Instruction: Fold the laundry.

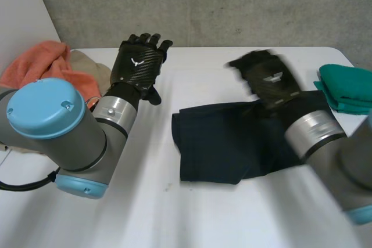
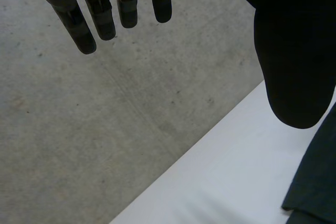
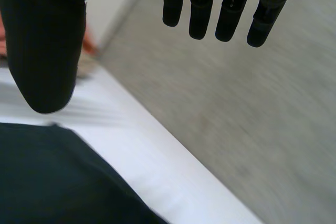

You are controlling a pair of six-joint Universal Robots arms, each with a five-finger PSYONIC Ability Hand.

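White table (image 1: pixel 203 68), grey speckled concrete wall (image 1: pixel 232 4) behind it, pale panel (image 1: pixel 20 10) beside the wall

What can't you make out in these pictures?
- Head view: the dark cloth has its right side hidden under the right arm, so its full shape is unclear.
- Head view: the orange cloth lies partly behind the left arm and is cut off by the edge.
- Head view: the teal cloth runs off the edge.
- Left wrist view: the dark cloth is cut off by the edge, beside the left hand.
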